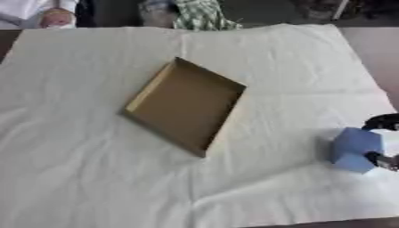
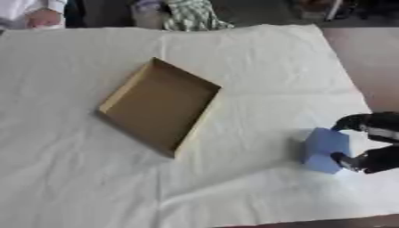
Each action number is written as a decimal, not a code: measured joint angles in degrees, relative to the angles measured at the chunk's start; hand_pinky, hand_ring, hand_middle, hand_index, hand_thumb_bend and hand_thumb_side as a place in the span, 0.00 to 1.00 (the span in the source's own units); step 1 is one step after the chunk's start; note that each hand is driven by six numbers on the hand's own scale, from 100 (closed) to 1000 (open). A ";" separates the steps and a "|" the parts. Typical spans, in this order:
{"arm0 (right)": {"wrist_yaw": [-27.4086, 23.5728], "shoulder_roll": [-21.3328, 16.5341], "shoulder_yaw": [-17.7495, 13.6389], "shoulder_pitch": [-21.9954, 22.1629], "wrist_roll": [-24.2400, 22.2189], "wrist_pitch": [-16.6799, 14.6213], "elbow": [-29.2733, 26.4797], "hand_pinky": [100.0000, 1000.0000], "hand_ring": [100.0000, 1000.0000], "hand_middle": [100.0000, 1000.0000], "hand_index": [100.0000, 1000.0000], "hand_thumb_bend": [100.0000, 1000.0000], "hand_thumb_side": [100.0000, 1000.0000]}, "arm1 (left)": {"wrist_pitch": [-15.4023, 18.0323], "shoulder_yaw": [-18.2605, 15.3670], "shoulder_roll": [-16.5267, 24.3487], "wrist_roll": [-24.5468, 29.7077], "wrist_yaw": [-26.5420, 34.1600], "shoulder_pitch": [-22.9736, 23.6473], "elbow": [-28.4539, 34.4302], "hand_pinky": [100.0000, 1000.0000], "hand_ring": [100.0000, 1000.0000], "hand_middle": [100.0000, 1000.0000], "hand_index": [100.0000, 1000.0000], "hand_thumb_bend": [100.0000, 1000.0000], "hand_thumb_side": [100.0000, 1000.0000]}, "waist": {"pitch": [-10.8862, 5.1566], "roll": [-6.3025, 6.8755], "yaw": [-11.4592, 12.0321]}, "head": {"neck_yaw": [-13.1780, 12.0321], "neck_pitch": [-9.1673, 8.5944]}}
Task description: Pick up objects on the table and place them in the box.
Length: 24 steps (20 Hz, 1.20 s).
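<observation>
Black right hand [image 2: 372, 142] at the right edge, fingers and thumb curled round a light blue cube-shaped block [image 2: 325, 149], one dark digit at the block's upper right corner and another at its lower right. Block resting on the white creased cloth [image 2: 234, 187] covering the tabletop, at the cloth's right side and well apart from the box. Shallow open brown cardboard box [image 2: 160, 106] lying left of the block near the middle of the cloth, turned askew so that one corner points toward the far edge and one toward the near edge, nothing visible inside. Bare brown tabletop [image 2: 366, 58] showing beyond the cloth's right edge. Green and white checked fabric [image 2: 189, 15] at the far edge, past the cloth. Left hand in neither view.
</observation>
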<state>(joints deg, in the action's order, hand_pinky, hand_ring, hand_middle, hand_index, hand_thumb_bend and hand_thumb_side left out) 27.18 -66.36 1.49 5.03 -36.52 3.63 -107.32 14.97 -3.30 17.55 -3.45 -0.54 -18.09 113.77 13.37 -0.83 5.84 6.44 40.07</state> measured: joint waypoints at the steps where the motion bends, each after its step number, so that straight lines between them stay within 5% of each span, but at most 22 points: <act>1: 0.00 0.00 0.06 -0.02 -0.22 -0.11 0.04 1.00 1.00 1.00 1.00 0.13 0.80 | -0.01 0.00 0.00 0.01 0.00 -0.01 0.00 0.59 0.89 0.58 0.61 0.27 0.51 | 0.01 0.00 0.02 | 0.04 -0.04; 12: 0.02 0.00 1.21 -0.79 -1.51 -1.44 0.89 0.99 1.00 0.99 1.00 0.14 0.77 | -0.10 0.00 -0.01 0.18 0.00 -0.01 0.00 0.59 0.89 0.58 0.60 0.27 0.52 | 0.04 -0.01 0.09 | 0.27 -0.20; 24: 1.97 0.06 1.65 -1.04 3.02 0.08 0.13 0.92 0.99 0.78 0.83 0.01 0.60 | -0.23 0.00 -0.04 0.47 0.09 -0.01 0.00 0.58 0.89 0.59 0.60 0.26 0.52 | 0.04 -0.04 -0.09 | 0.32 -0.21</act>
<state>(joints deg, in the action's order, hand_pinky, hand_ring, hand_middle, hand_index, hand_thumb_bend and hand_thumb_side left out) 29.15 -66.30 3.14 3.99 -33.50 3.71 -107.19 14.74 -3.30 17.51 -2.98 -0.44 -18.10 113.77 13.41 -0.87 5.75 6.76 39.86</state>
